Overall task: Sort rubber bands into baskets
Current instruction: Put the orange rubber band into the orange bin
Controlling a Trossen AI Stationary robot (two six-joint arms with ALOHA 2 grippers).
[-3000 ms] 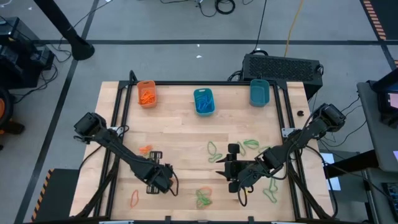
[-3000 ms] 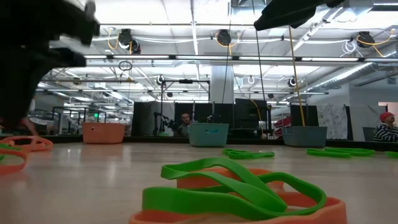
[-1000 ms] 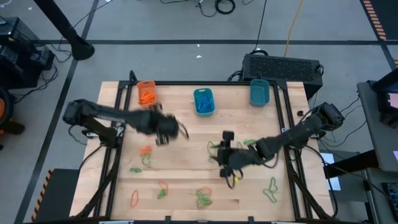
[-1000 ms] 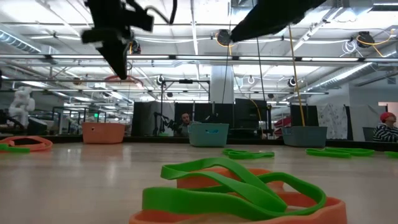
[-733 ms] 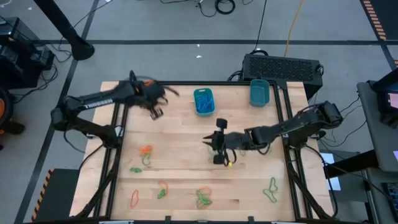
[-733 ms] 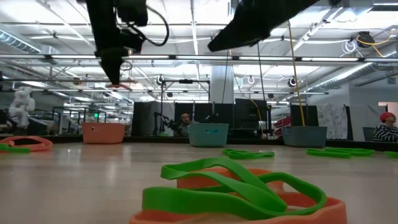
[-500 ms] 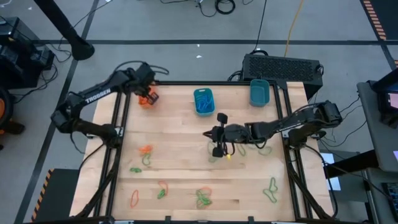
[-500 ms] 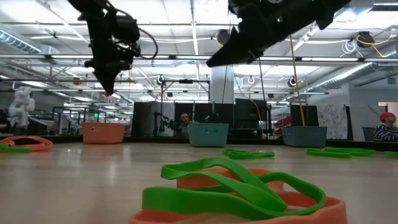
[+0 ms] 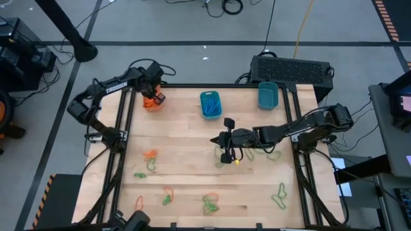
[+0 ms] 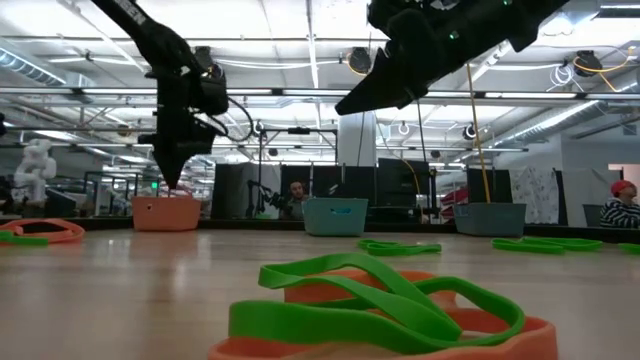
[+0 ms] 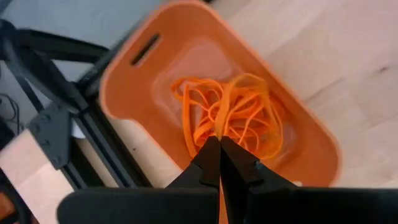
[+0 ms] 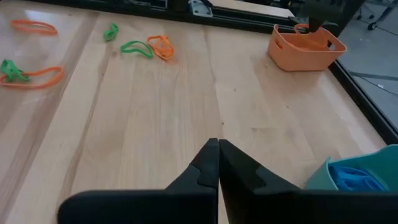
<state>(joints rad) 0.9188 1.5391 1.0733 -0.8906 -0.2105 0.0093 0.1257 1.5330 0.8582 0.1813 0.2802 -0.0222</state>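
Note:
The orange basket (image 9: 150, 101) stands at the table's far left and holds several orange rubber bands (image 11: 249, 118). My left gripper (image 11: 219, 142) hangs just above it (image 10: 165, 185), shut on an orange rubber band. Two teal baskets (image 9: 210, 104) (image 9: 268, 95) stand along the far edge. My right gripper (image 9: 217, 140) is shut with nothing in it, well above the table's middle (image 10: 340, 108). Loose green (image 9: 260, 151) and orange (image 9: 149, 154) bands lie on the wood. My left gripper pinches an orange rubber band (image 11: 225, 109) at its fingertips, coming from above and pointing down into the orange basket. The loop hangs from the tips among the bands lying in the basket; where it ends I cannot tell.
A black box (image 9: 292, 67) sits behind the far right corner. More bands lie near the front edge: green over orange (image 10: 380, 305), green at the right (image 9: 279, 192), orange at the left (image 9: 138, 204). Black frame rails (image 9: 122, 122) run along both table sides.
My left gripper has carried an orange band from the table's left middle toward the far left corner and come down over the orange basket. My right gripper has gone toward the far edge, away from the green bands.

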